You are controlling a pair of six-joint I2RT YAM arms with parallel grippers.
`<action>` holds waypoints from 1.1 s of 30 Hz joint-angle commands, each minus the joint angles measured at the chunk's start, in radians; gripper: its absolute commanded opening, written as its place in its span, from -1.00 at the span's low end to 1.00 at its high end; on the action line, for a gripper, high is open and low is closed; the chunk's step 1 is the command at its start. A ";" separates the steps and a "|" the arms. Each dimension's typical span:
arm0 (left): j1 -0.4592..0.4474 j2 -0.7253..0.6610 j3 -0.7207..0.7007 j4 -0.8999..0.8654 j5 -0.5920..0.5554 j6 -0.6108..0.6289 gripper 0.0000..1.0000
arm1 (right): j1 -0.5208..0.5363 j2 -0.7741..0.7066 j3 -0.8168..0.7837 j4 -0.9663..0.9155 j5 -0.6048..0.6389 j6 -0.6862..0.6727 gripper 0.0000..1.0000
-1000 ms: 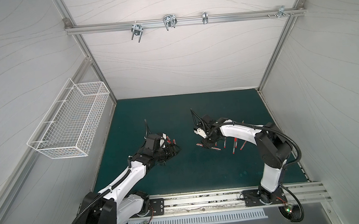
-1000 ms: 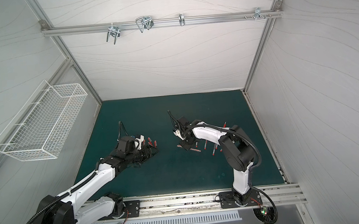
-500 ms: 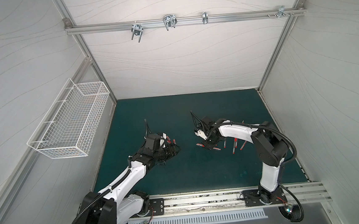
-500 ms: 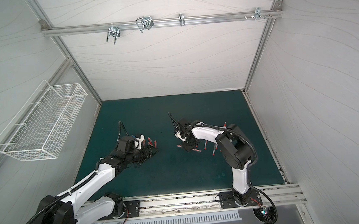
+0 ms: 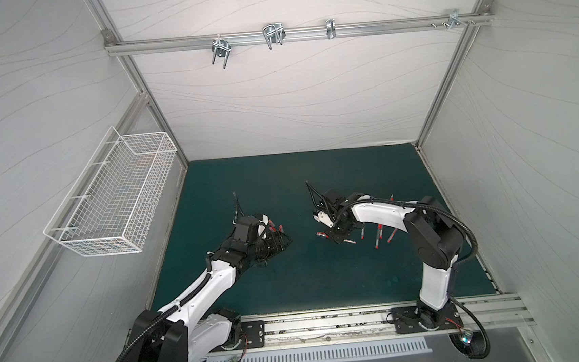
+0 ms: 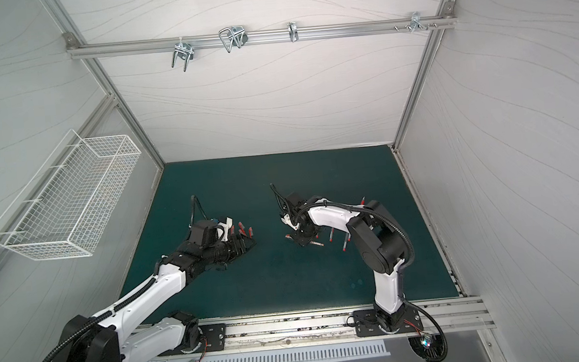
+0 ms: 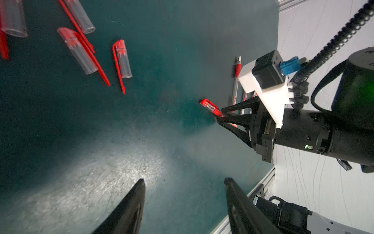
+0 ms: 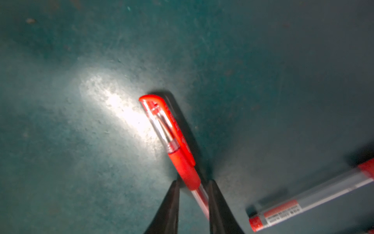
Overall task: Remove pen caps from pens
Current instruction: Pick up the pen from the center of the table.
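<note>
A capped pen (image 8: 183, 168) lies on the green mat (image 8: 81, 162), its red-clipped cap (image 8: 162, 119) pointing away from my right gripper (image 8: 193, 181). That gripper's jaws straddle the clear barrel just behind the red grip. One finger touches the barrel and a narrow gap remains on the other side. In a top view the right gripper (image 5: 335, 236) is low over the mat's middle. My left gripper (image 7: 185, 180) hovers open and empty, facing the right one. Several loose pen caps (image 7: 122, 60) lie near the left gripper (image 5: 284, 240).
Several uncapped pens (image 5: 379, 235) lie under the right forearm, and one (image 8: 303, 206) lies close beside the right fingers. A white wire basket (image 5: 113, 199) hangs on the left wall. A metal rail (image 5: 327, 324) runs along the mat's front edge.
The right gripper's jaws have narrowed around the capped pen, and its elbow has shifted slightly. The left arm has stayed where it was.
</note>
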 commanded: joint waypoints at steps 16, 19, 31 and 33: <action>-0.004 -0.011 0.075 0.096 -0.038 -0.109 0.31 | 0.022 -0.077 -0.012 0.013 -0.054 0.019 -0.94; -0.003 0.002 0.126 0.121 -0.055 -0.155 0.31 | 0.021 -0.163 -0.021 0.028 -0.104 0.047 -0.98; -0.093 0.026 0.149 0.515 0.058 -0.043 0.29 | -0.039 -0.552 -0.238 0.303 -0.331 0.212 -1.00; -0.100 0.015 0.102 0.549 0.029 -0.016 0.28 | -0.027 -0.599 -0.316 0.393 -0.315 0.209 -1.00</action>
